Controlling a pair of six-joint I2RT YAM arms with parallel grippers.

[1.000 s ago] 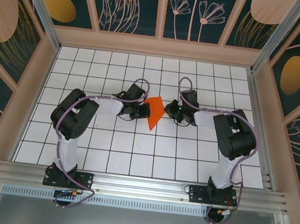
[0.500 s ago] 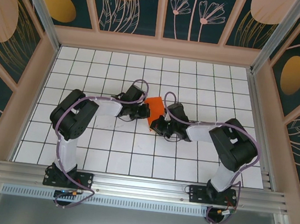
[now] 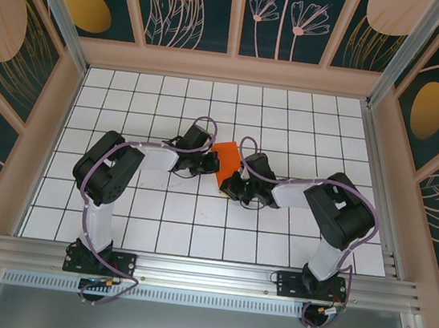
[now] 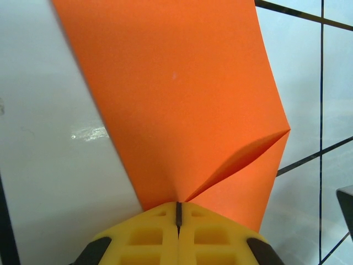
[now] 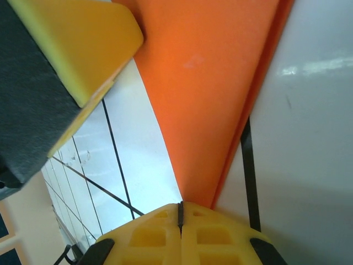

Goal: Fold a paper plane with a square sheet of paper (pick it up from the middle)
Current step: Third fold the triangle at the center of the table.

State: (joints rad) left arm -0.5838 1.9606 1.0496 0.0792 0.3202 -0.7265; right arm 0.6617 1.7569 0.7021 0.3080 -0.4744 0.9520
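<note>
Spanning the enclosure between dark walls printed with plants and golden ovals (image 3: pixel 92 10), the white table (image 3: pixel 131 96) is ruled with black grid lines. From the near edge the left arm (image 3: pixel 109 170) and the right arm (image 3: pixel 336 200) each bend inward, and their wrists meet near the middle of the table. Between them is the orange sheet of paper (image 3: pixel 225 155), lying at the centre of the grid. In the top view it shows as a small slanted patch, its left edge against the left tool (image 3: pixel 210 163) and its lower right corner against the right tool (image 3: pixel 231 183). In the left wrist view the paper (image 4: pixel 182 99) fans upward from the left tool (image 4: pixel 177 212), whose yellow fingers are pressed together with only a thin dark seam between them, pinching the sheet's lower edge. A flap of the paper bends over on the right side, forming a pointed crease. In the right wrist view the paper (image 5: pixel 209 83) narrows to a point that runs into the right tool (image 5: pixel 180 212), whose fingers are likewise clamped tight on it. A doubled edge of the sheet shows along its right side. One yellow finger (image 5: pixel 83 49) of the left tool sits just beside the paper at the upper left.
</note>
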